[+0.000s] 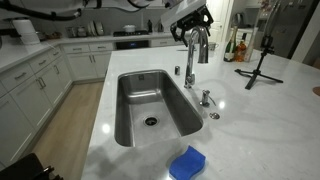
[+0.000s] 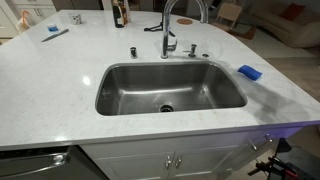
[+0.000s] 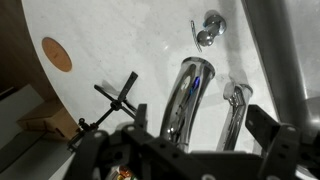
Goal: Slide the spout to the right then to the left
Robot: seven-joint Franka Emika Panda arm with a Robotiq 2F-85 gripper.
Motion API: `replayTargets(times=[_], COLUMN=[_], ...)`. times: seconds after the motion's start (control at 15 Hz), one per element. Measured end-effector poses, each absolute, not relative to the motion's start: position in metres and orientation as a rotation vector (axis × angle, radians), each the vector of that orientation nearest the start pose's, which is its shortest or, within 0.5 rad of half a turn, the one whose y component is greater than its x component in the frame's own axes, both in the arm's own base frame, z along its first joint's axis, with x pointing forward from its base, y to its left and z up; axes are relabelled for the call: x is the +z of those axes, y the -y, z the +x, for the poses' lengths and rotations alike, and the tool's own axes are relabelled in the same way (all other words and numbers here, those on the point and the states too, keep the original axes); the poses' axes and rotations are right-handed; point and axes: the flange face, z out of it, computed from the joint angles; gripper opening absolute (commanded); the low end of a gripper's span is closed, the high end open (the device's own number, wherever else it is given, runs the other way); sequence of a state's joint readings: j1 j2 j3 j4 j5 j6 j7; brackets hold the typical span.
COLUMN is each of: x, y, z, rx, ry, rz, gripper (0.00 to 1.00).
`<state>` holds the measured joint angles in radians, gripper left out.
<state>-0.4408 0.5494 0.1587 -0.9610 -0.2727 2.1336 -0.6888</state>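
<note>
Shiny chrome spout (image 1: 190, 60), a thin inverted-U tube, stands upright on the pale worktop (image 2: 60, 70). Its arch is swung along the brushed-steel sink (image 2: 115, 90). The black gripper (image 1: 193, 22) straddles it, jaws apart.

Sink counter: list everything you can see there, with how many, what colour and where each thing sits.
counter: one, white, around the sink
sink: one, steel, set into the counter
spout: one, chrome, behind the sink
small fittings: several, chrome, low beside the spout's base
sponge: one, blue, on the counter beside the sink
tripod: one, black, on the counter
bottles: count unclear, dark, far counter edge
end effector: one, black, at the spout's arch
</note>
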Motion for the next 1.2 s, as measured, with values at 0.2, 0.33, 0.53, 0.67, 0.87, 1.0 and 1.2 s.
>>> replayTargets(times=[0.2, 0.33, 0.53, 0.67, 0.87, 1.0, 1.2], x=[0.665, 0.680, 0.696, 0.702, 0.698, 0.691, 0.679], y=[0.248, 0.235, 0.213, 0.200, 0.180, 0.167, 0.152], z=[0.672, 0.650, 0.617, 0.597, 0.573, 0.563, 0.554], rx=[-0.767, -0.670, -0.527, -0.462, -0.385, -0.346, -0.294], ry=[0.737, 0.757, 0.779, 0.774, 0.790, 0.794, 0.803], rz=[-3.437, -3.419, -3.384, -3.362, -3.289, -3.236, -3.192], gripper=[1.00, 1.00, 1.00, 1.00, 1.00, 1.00, 1.00])
